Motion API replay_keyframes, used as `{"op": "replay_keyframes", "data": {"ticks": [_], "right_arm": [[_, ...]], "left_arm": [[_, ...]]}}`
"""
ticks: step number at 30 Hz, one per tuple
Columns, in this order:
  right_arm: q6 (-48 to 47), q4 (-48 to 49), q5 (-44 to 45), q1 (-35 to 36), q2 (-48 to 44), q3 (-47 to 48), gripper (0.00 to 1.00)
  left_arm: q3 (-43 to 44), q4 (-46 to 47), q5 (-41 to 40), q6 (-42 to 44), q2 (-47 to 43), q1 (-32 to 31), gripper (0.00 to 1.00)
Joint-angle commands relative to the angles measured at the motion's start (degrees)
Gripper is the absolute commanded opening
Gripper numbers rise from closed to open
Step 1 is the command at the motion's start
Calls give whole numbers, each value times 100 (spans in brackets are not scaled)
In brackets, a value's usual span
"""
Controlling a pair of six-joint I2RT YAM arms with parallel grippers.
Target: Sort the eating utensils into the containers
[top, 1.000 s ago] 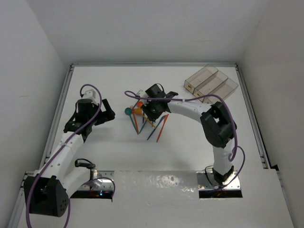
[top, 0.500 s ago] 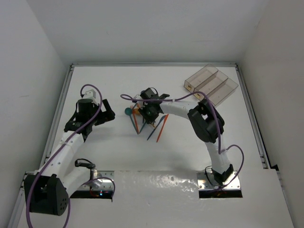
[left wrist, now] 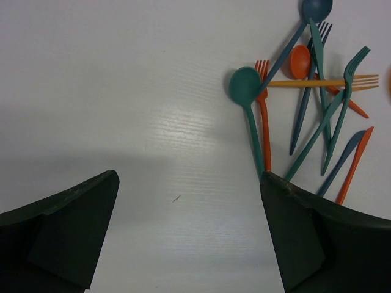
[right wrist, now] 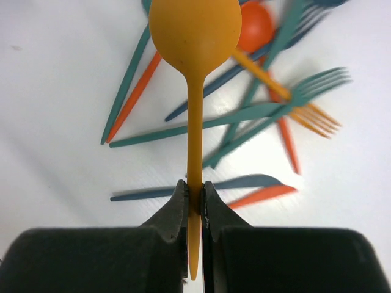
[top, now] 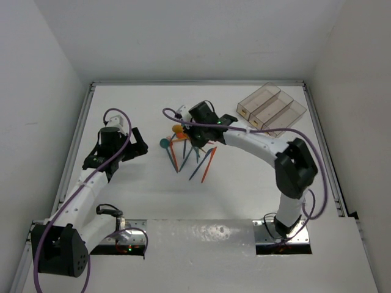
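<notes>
While clamped shut on the handle of a yellow spoon (right wrist: 195, 122), held it bowl-forward in the right gripper (right wrist: 195, 192), raised above the pile (right wrist: 256, 112) (a pinch near the tail, likely so the bowl hung free of the tangle). Left the other utensils crossed mid-table (top: 232, 189), well apart from the containers (top: 272, 107) at the far right. Kept the left gripper (left wrist: 188, 177) spread wide and holding nothing, parked beside the pile, presumably out of the way. Against a second before: closed fully from part-open, swung the right forearm outward, and apparently brought the spoon up off the heap.
</notes>
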Motion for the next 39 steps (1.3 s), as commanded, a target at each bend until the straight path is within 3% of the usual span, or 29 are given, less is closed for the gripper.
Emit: {"op": "replay_keyframes", "data": {"ticks": [1, 6, 11, 15, 19, 25, 35, 39], "right_arm": [[131, 133, 676, -33, -899, -251, 0], [1570, 73, 2616, -839, -1113, 63, 0], [3493, -305, 3052, -2122, -833, 723, 0], [4462, -542, 2772, -2774, -70, 1537, 0], [4860, -552, 2358, -3232, 704, 2260, 0], [5308, -587, 2603, -3531, 1655, 3245, 0], [5335, 168, 2498, -3786, 2411, 3097, 0], [5195, 406, 2367, -3856, 2552, 2965, 5]], "left_arm": [[128, 80, -84, -7, -9, 23, 99], [137, 63, -119, -33, 8, 23, 99], [154, 45, -110, -25, 52, 23, 99], [154, 45, -119, -25, 70, 23, 99], [146, 54, -84, -25, 96, 23, 99], [181, 19, -110, -16, 237, 32, 99], [172, 36, -84, 2, 351, 23, 99], [163, 45, -40, 10, 395, 23, 99]]}}
